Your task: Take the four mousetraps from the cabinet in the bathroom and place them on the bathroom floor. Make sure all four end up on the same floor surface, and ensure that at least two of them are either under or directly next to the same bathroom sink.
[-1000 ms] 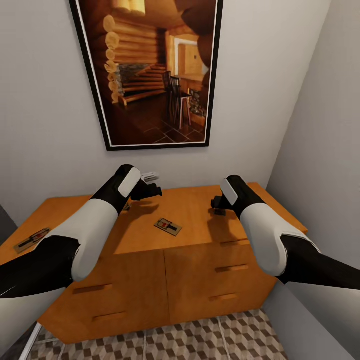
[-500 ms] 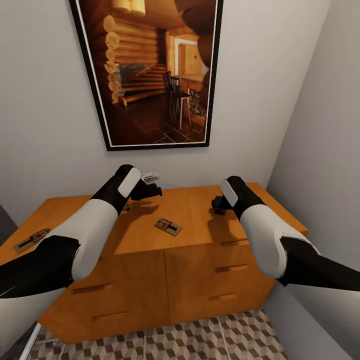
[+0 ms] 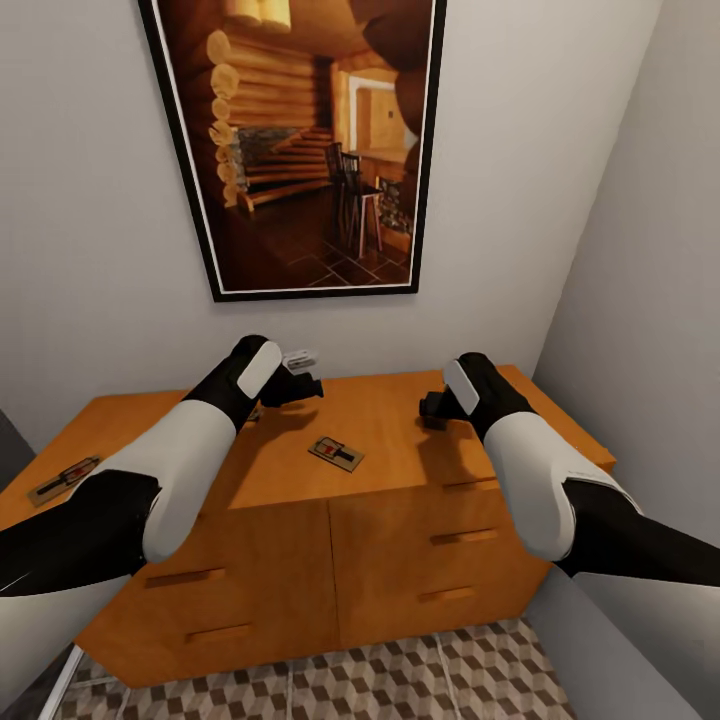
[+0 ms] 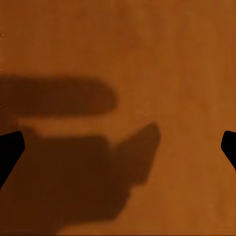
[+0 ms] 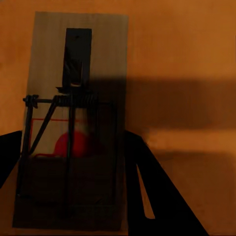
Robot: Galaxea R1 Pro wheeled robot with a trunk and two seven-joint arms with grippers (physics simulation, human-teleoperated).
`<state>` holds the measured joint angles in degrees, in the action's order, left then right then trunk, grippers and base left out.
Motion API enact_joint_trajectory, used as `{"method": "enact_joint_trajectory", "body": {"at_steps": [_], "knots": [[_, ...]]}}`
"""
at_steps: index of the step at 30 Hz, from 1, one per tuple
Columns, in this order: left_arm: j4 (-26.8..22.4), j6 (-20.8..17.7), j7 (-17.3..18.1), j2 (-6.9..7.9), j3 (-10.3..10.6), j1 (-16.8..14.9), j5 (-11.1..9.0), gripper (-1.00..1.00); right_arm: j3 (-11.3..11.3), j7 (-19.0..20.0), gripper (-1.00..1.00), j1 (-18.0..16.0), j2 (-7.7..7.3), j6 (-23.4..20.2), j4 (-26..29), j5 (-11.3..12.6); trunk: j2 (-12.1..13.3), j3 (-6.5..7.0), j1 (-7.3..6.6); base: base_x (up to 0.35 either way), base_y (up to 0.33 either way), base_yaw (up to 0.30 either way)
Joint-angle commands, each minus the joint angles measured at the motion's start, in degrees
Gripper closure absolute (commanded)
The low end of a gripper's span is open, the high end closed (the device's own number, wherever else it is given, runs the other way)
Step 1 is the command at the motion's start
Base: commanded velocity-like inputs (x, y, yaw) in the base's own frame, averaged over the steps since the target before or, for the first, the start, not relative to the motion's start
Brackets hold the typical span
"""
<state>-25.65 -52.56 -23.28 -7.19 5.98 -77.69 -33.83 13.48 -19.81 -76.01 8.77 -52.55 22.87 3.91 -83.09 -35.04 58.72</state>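
A grey wall (image 3: 100, 250) carries a large black-framed picture (image 3: 300, 140) of a log-cabin interior. Below it stands the cabinet (image 3: 330, 540), low and wide, orange-brown, with drawer fronts and slim bar handles. At its foot lies a strip of the bathroom floor (image 3: 400, 685), tiled in a brown, beige and white cube pattern.

Both arms reach out over the cabinet top. The left hand (image 3: 300, 372) hovers near the back of the top, close to the wall; in the left wrist view its two dark fingertips (image 4: 10, 147) sit at opposite edges with bare wood and shadow between them — wide apart, holding nothing. The right hand (image 3: 432, 406) hangs over the right part of the top; how far it is open I cannot tell.

Mousetraps lie on the cabinet top. One mousetrap (image 3: 336, 453) lies near the middle, between the two arms — a small board with dark metal parts and a spot of red. A second trap (image 3: 64, 479) lies at the far left end. The right wrist view looks down on a third trap (image 5: 73, 123): a pale brown board with a dark wire spring, a black bar and a red mark, with the hand's shadow falling across it.
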Motion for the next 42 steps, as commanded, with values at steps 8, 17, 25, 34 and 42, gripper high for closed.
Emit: {"method": "enact_joint_trajectory", "body": {"at_steps": [8,17,25,34,42], "knots": [[2.3,2.6,0.0,1.16,0.2,0.0,0.1,-1.00,2.5,14.5,1.00,-0.2,-1.61,-5.7,11.3,2.2,0.0,-0.01,0.01,0.000,0.000,0.000],[-0.3,2.6,0.0,1.21,0.3,0.0,0.2,-1.00,2.1,14.6,1.00,-0.3,-4.33,-5.9,10.8,15.8,0.0,-0.01,0.01,0.000,0.000,0.000],[-1.5,2.6,0.0,1.21,0.3,0.0,0.2,-1.00,-2.5,14.6,1.00,-0.2,-9.23,-5.9,10.6,28.7,0.0,-0.01,0.01,0.000,0.000,0.000],[-0.9,2.0,0.6,1.86,0.9,0.7,-0.2,-1.00,-5.1,14.8,1.00,2.6,-10.47,-5.3,10.8,31.8,0.0,-0.01,0.01,0.000,0.000,0.000],[-2.5,3.3,0.3,2.71,0.1,3.2,-0.2,-1.00,-5.2,14.5,1.00,4.3,-10.25,-5.3,8.8,31.6,0.0,-0.01,0.01,0.000,0.022,0.000]]}}
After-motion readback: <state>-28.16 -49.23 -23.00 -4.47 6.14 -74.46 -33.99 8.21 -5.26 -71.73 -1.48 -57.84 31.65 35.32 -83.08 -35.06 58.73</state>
